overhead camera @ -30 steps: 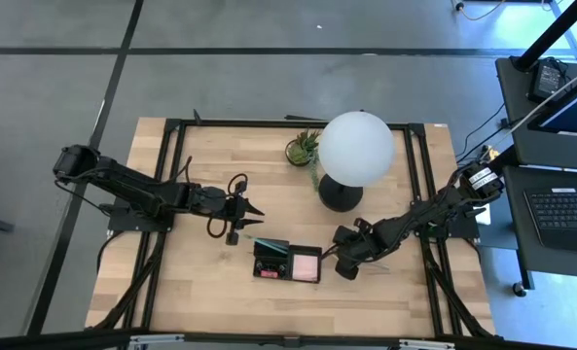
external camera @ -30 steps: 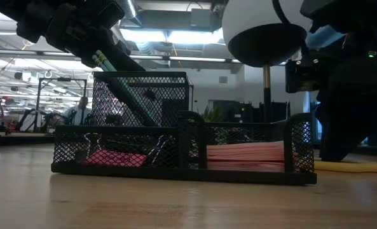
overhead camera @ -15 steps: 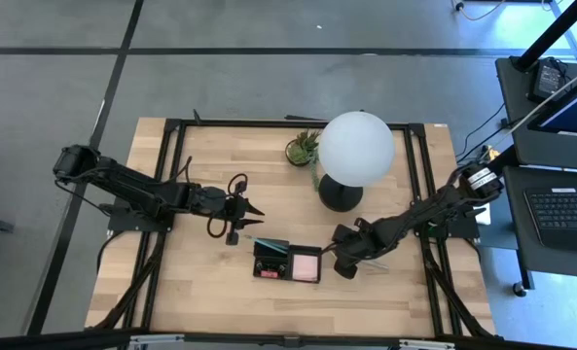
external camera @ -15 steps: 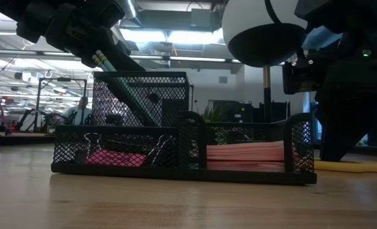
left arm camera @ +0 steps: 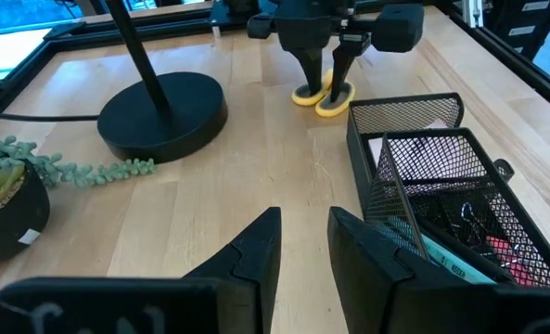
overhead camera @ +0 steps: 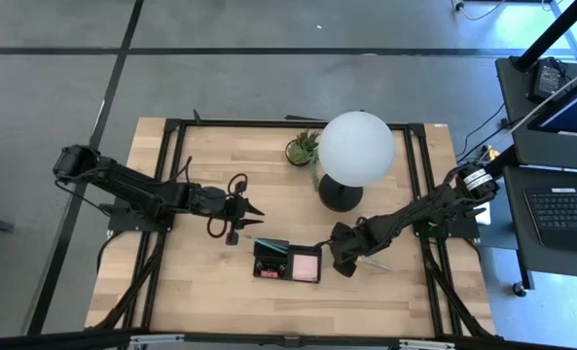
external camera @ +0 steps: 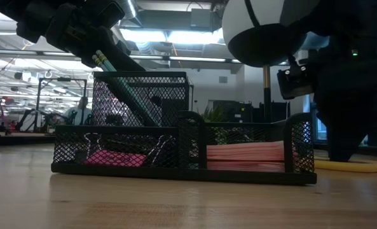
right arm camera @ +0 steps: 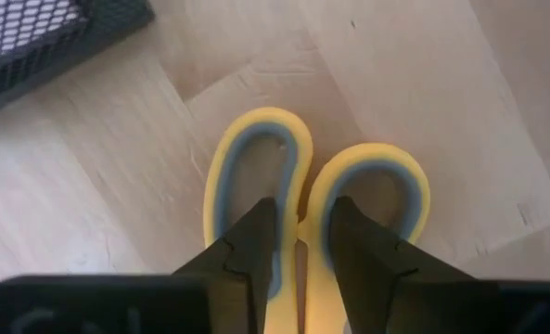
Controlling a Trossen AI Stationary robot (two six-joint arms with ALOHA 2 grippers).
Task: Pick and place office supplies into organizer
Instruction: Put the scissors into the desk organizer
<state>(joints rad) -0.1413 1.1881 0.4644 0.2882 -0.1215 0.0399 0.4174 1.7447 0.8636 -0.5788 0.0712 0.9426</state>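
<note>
The black mesh organizer [overhead camera: 273,262] stands near the table's near edge. It holds the pink sticky-note pad [external camera: 245,156], a pink eraser [external camera: 115,158] and pale-green pencils [external camera: 121,79] that lean in its tall cup. The yellow-handled scissors [right arm camera: 367,176] lie flat on the wood to the organizer's right. My right gripper [right arm camera: 302,241] points down onto their handles [left arm camera: 323,95] and is partly open. My left gripper [left arm camera: 304,232] waits left of the organizer, above the table [overhead camera: 252,208]. It is open by a narrow gap and holds nothing. My right gripper comes at the scissors from above, pointing down. One finger [right arm camera: 256,250] stands in each handle loop, and the two inner rims [right arm camera: 304,199], where the loops meet, are between them. The scissors lie flat on the table.
The white globe lamp [overhead camera: 356,148] stands on its round black base [left arm camera: 163,113] just beyond the scissors. The small potted plant [overhead camera: 303,148] is left of the lamp. Bare wood lies left of and in front of the organizer.
My right gripper has moved a little sideways over the scissors' handles. The scissors stay on the table.
</note>
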